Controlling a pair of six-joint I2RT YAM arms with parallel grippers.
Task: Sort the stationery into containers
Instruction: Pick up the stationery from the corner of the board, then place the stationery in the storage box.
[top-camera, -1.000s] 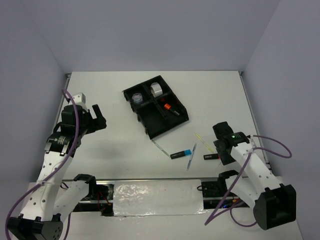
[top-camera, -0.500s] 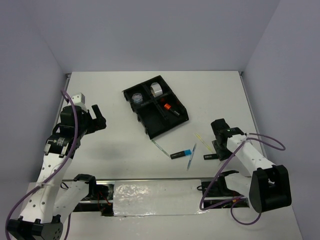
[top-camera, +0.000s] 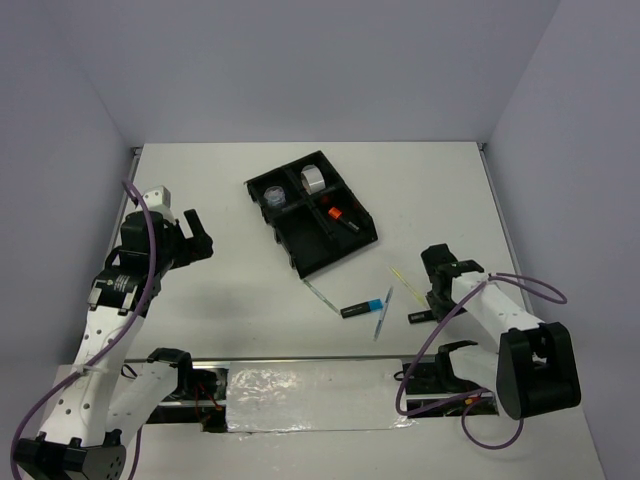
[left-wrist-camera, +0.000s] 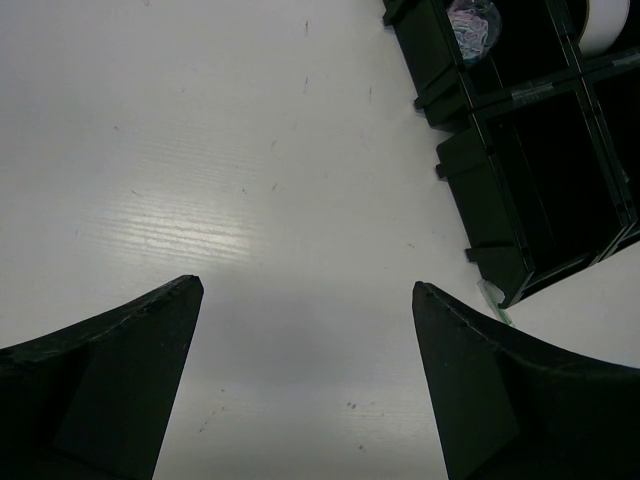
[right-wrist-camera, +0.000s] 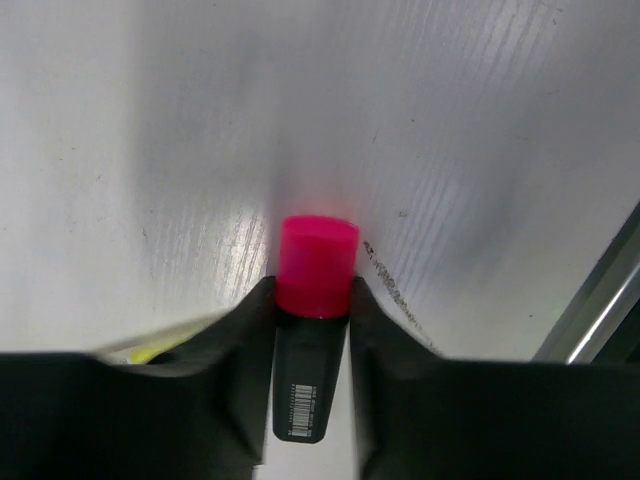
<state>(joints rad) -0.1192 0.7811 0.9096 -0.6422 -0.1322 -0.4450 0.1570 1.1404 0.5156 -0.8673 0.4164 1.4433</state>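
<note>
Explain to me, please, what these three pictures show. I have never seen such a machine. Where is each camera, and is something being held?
These are two robot arms bolted at the near edge of a white table. The wide picture comes from a fixed camera above and behind them; the other two come from a camera on each wrist, looking past its own fingers. The left hand is open and empty. The right hand is closed on a pink-capped marker that seems to lie on the table. A black tray with four compartments holds a whitish tape roll, a clear round tub of paper clips and an orange-capped marker. A blue-capped marker and three thin pens lie loose nearby.
</note>
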